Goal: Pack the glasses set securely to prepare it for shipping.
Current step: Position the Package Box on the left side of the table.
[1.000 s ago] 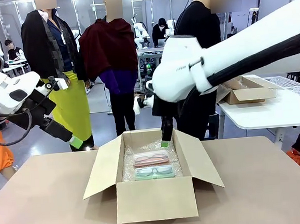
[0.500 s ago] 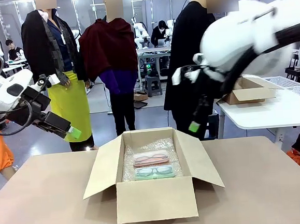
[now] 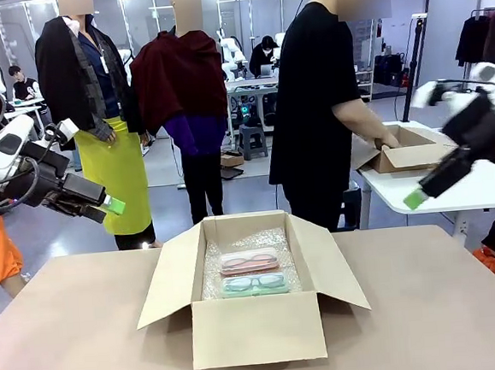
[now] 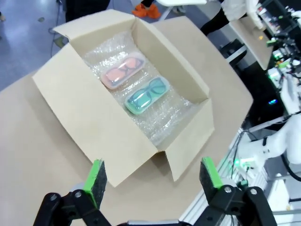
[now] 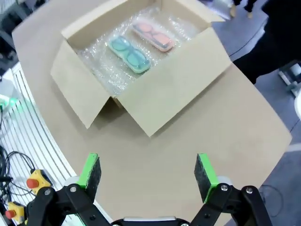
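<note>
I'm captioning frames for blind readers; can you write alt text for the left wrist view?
An open cardboard box on a brown table holds a pink glasses case and a mint green glasses case side by side on bubble wrap. The left tool, open and empty, points down at it from above.

Too blurry to read the right end effector (image 3: 416,196) at the right edge of the front view, arm (image 3: 483,124) cropped there too. Can't see the cardboard box (image 3: 257,330) floor nearest the camera, hidden behind its front wall.
</note>
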`<action>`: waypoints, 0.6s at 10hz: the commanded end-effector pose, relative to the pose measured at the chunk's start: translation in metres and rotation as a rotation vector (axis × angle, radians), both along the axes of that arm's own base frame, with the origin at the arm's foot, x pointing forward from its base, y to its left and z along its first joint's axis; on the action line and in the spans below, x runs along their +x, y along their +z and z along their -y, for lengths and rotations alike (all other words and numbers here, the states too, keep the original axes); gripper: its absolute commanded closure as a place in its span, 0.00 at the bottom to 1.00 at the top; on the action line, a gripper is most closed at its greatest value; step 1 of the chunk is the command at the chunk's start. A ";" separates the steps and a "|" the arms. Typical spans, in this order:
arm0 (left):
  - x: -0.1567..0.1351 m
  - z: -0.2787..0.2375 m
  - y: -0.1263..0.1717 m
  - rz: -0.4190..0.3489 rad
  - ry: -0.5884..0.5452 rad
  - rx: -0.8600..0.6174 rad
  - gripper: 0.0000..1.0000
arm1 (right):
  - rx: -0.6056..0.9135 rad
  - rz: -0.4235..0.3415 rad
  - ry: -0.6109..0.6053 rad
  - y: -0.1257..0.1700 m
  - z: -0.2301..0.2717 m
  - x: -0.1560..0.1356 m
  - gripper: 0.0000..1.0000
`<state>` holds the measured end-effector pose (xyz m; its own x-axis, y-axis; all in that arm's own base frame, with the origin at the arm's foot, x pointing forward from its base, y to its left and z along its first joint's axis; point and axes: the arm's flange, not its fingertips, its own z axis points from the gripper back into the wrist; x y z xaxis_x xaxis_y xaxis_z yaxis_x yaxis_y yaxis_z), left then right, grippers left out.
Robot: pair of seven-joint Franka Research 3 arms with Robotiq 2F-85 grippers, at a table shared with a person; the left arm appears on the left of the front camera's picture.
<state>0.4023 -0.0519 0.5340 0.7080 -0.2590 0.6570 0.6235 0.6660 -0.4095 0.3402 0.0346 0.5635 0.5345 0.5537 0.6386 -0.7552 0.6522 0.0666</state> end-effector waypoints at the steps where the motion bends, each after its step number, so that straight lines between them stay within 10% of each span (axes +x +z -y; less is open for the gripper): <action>1: 0.006 -0.008 0.000 -0.002 -0.020 -0.019 0.00 | 0.064 -0.034 -0.119 -0.005 0.017 -0.021 0.00; 6: 0.038 -0.045 -0.015 -0.176 0.040 -0.167 0.00 | 0.100 -0.022 -0.158 -0.001 0.044 -0.025 0.00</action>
